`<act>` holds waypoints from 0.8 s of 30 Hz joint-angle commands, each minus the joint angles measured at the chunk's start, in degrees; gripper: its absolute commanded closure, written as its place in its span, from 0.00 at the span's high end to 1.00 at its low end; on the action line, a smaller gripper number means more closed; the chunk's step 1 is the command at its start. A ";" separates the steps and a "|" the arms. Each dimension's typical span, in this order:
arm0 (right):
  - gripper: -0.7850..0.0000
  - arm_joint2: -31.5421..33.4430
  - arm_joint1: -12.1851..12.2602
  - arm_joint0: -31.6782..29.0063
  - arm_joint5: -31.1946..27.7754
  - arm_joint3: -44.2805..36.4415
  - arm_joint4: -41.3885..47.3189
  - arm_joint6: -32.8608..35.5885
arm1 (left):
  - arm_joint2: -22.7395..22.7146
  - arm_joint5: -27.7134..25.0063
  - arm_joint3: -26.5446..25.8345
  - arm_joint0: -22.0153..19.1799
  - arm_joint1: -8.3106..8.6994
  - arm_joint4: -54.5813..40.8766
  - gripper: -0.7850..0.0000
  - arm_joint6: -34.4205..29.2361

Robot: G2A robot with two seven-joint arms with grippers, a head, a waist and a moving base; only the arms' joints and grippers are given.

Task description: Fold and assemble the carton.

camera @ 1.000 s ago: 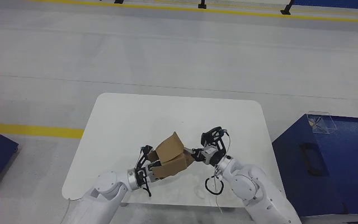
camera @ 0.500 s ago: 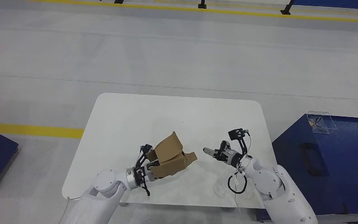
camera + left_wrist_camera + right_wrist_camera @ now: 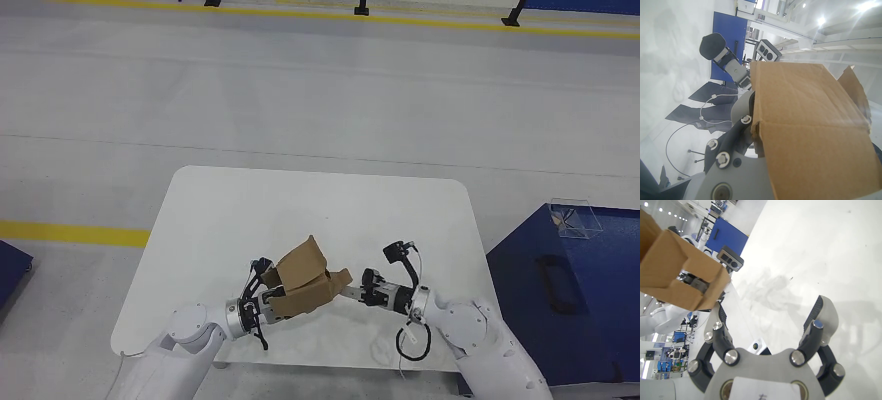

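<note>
The brown carton (image 3: 305, 278) is held tilted above the white table (image 3: 250, 210), near its front edge, part folded with one flap sticking up. My left gripper (image 3: 268, 300) is shut on the carton's (image 3: 810, 117) near end, the cardboard edge wedged at its fingers (image 3: 738, 130). My right gripper (image 3: 358, 285) sits at the carton's other end and stands open. In the right wrist view one of its fingers (image 3: 721, 313) lies just under the carton's (image 3: 677, 266) folded corner; the other finger (image 3: 815, 311) is over bare table. Whether the finger touches the cardboard is unclear.
A blue cabinet (image 3: 570, 290) stands past the table's right edge, with a small clear box (image 3: 575, 215) on top. The table's back half is bare white surface.
The right arm pulled away from the carton to the right, then came back; its open gripper is again at the carton's right end. The left gripper and carton have stayed put.
</note>
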 commanded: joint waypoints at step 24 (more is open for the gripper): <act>1.00 3.74 0.81 0.29 1.52 5.61 7.54 1.07 | -0.30 0.22 -2.48 1.98 0.19 1.47 0.00 2.38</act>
